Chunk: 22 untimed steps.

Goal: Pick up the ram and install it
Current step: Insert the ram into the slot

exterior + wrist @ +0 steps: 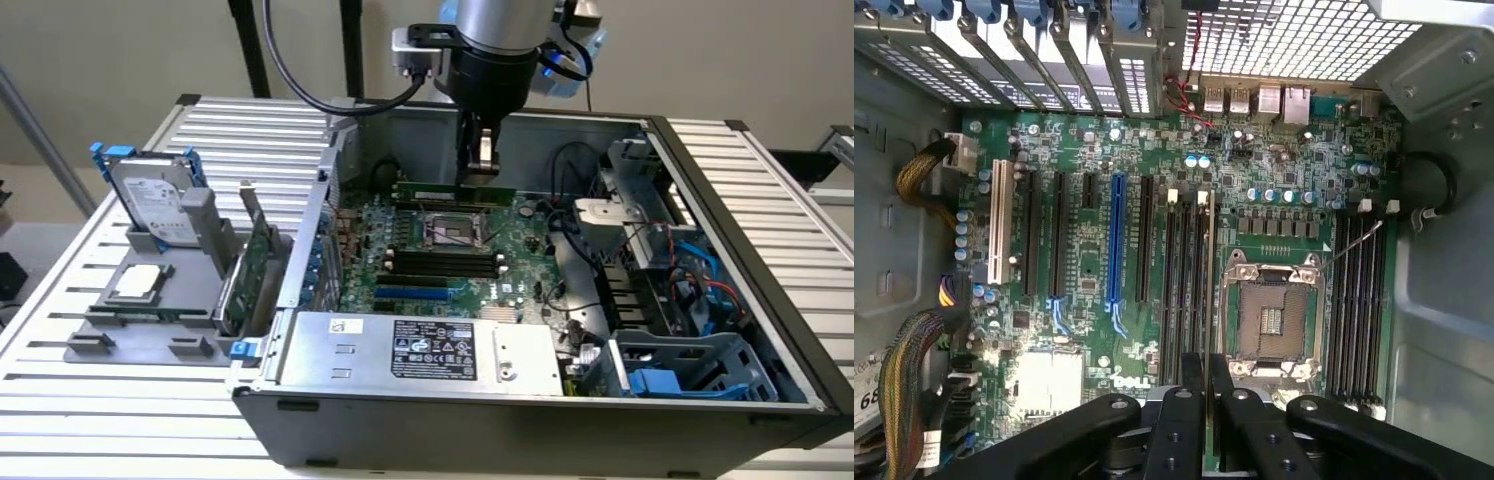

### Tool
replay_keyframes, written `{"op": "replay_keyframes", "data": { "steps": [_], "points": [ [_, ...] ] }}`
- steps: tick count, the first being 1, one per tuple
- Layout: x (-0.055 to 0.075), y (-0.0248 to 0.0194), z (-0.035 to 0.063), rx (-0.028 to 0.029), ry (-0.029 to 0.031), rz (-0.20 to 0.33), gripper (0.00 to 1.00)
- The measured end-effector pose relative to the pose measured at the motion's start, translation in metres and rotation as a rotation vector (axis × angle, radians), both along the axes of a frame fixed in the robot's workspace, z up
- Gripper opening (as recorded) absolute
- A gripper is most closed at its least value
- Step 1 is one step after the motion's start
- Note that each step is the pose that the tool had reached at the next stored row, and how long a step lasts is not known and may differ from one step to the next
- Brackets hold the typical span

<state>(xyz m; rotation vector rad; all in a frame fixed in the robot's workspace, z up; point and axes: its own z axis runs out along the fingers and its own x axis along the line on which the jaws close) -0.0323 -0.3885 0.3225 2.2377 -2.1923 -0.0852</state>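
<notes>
Over the open computer case my gripper [483, 176] is shut on the ram [454, 192], a long thin green stick that hangs level above the back part of the motherboard [400, 235]. The stick is above the CPU socket [451, 230] and apart from the black memory slots [441, 262] nearer the front. In the wrist view the ram [1208, 372] is seen edge-on between the black fingers [1179, 425] of the gripper [1208, 405]. It runs in line with the long black slots [1186, 290] beside the socket [1272, 318]; more slots [1359, 300] lie on the socket's other side.
On the exterior view's left a grey fixture [100, 325] holds a hard drive in a blue frame [154, 195], a taller green expansion card [247, 275] and a CPU [138, 283]. The power supply [427, 350], drive cages [681, 365] and case walls [300, 250] hem in the board.
</notes>
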Motion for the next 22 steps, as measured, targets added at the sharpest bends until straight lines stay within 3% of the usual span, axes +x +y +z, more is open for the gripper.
{"op": "replay_keyframes", "data": {
  "steps": [5, 13, 22],
  "points": [
    [0.000, 0.0000, -0.0007, 0.0001, 0.0000, 0.000, 0.00],
    [0.000, -0.0001, -0.0151, -0.0001, 0.0000, 0.000, 0.00],
    [0.000, -0.0072, -0.0315, -0.0001, -0.0001, 0.000, 0.00]
  ]
}}
